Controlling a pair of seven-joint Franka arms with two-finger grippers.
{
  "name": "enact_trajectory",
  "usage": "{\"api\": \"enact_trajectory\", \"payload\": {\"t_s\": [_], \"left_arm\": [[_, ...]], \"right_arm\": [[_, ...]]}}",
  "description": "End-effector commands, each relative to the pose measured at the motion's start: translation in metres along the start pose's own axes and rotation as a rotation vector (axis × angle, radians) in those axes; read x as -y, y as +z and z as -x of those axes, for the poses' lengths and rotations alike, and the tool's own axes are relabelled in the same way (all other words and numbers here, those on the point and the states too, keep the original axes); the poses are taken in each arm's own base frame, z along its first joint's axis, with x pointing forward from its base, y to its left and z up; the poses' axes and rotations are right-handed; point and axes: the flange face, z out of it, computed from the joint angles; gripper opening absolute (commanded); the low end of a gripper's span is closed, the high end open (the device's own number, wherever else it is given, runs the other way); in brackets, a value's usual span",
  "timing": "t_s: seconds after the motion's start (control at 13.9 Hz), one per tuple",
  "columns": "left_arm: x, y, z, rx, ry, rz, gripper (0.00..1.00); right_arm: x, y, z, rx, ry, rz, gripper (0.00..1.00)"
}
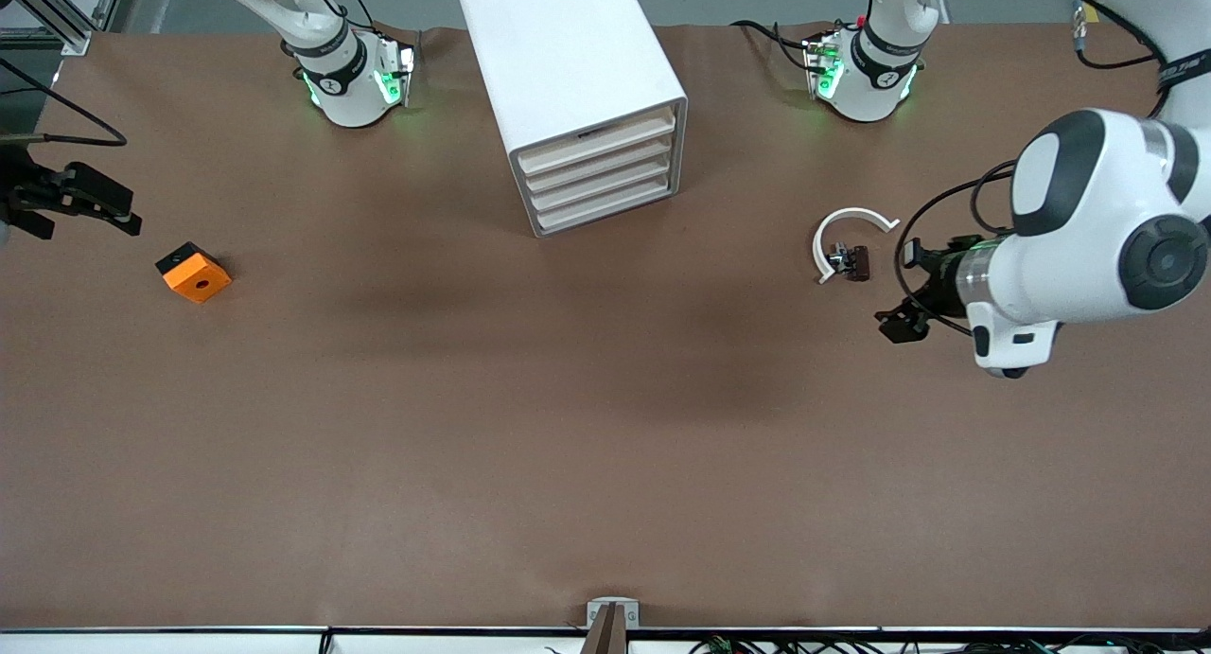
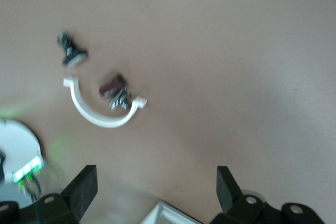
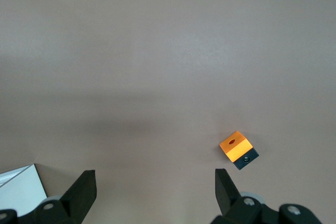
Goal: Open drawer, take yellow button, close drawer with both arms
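Boxy white cabinet point(image 1: 577, 96), four drawers flush; left gripper point(image 2: 156, 187) and right gripper point(image 3: 155, 190) fingers spread, empty (matte brown desk point(image 1: 530, 417)).

Table covering point(image 1: 605, 427): matt brown sheet, smooth, paper-like or fabric-like, with faint creases toward the edge nearest the front camera. Cabinet point(image 1: 568, 58): white plastic by its look, smooth, satin sheen on top; its four drawer fronts point(image 1: 601, 176) appear slightly creamier and matt. Block point(image 1: 194, 273): orange face, smooth and matt, with a black end. White arc point(image 1: 847, 228): smooth plastic look, beside a small dark clip point(image 1: 851, 261) with glinting metal parts. Arm shells point(image 1: 1069, 247): glossy white, with black joint discs.
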Motion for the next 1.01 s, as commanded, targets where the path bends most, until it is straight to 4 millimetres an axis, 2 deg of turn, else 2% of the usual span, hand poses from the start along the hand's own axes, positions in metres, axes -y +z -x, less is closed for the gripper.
{"api": "enact_trajectory", "payload": {"t_s": [0.0, 0.14, 0.22, 0.29, 0.5, 0.72, 0.79, 0.94], "left_arm": [[-0.017, 0.027, 0.007, 0.117, -0.221, -0.074, 1.00], [-0.027, 0.057, 0.013, 0.129, -0.369, -0.167, 1.00], [-0.039, 0.073, 0.029, 0.125, -0.380, -0.201, 1.00], [-0.050, 0.087, 0.061, 0.099, -0.377, -0.235, 1.00], [-0.060, 0.105, 0.087, 0.152, -0.453, -0.282, 1.00], [-0.071, 0.120, 0.133, 0.194, -0.596, -0.340, 1.00], [-0.074, 0.122, 0.143, 0.262, -0.612, -0.357, 1.00], [-0.075, 0.137, 0.151, 0.384, -0.631, -0.467, 1.00]], "right_arm": [[0.005, -0.001, -0.006, 0.000, 0.003, 0.009, 1.00], [0.010, -0.001, -0.010, -0.004, -0.007, 0.009, 1.00], [0.012, 0.001, -0.012, -0.001, -0.008, 0.009, 1.00], [0.016, 0.003, -0.015, 0.002, -0.017, 0.010, 1.00], [0.029, 0.007, -0.025, 0.002, -0.040, 0.011, 1.00], [0.060, 0.020, -0.036, 0.000, -0.094, 0.021, 1.00], [0.066, 0.021, -0.036, 0.000, -0.105, 0.021, 1.00], [0.077, 0.024, -0.041, -0.020, -0.119, 0.006, 1.00]]}}
